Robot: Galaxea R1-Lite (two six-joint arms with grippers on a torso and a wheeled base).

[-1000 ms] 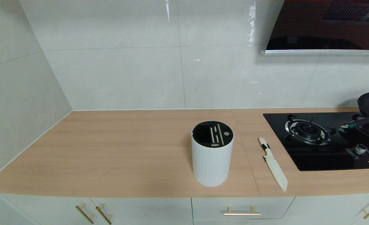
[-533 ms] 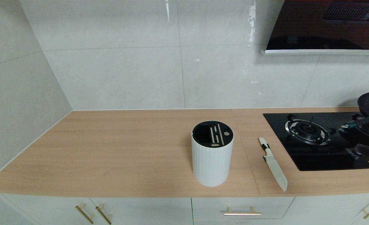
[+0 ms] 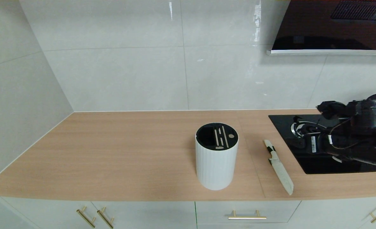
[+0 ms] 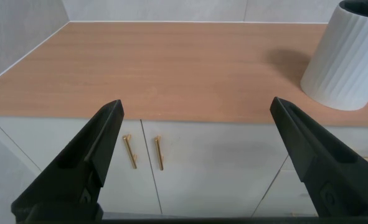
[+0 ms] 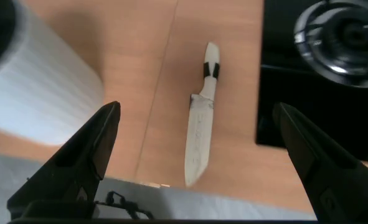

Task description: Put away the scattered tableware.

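On counter point(image 3: 127, 152): knife point(image 3: 277, 167) by holder point(image 3: 216, 159) | burner point(image 3: 295, 128) part-hidden | R gripper point(image 5: 197, 121) spread | L gripper point(image 4: 196, 124) spread

Home kitchen: wood-look countertop point(image 3: 127, 152), black glass gas hob point(image 3: 302, 167) set into it, range hood point(image 3: 334, 25) above, grey tiled wall point(image 3: 118, 79) behind, white base cabinets point(image 3: 149, 213) with brass handles point(image 3: 247, 218) below. Knife block point(image 3: 216, 162) and kitchen knife point(image 3: 278, 167) on top.

Walls: large, pale grey glossy tiles point(image 3: 121, 76), meeting in a corner at left, with streaks of light glare high up. Worktop: light wood-grain countertop point(image 3: 111, 152). Black glass gas hob point(image 3: 315, 167) set in at right, dark range hood point(image 3: 328, 28) above it. White cabinet fronts point(image 3: 143, 213) below, with brass bar handles point(image 3: 247, 218).
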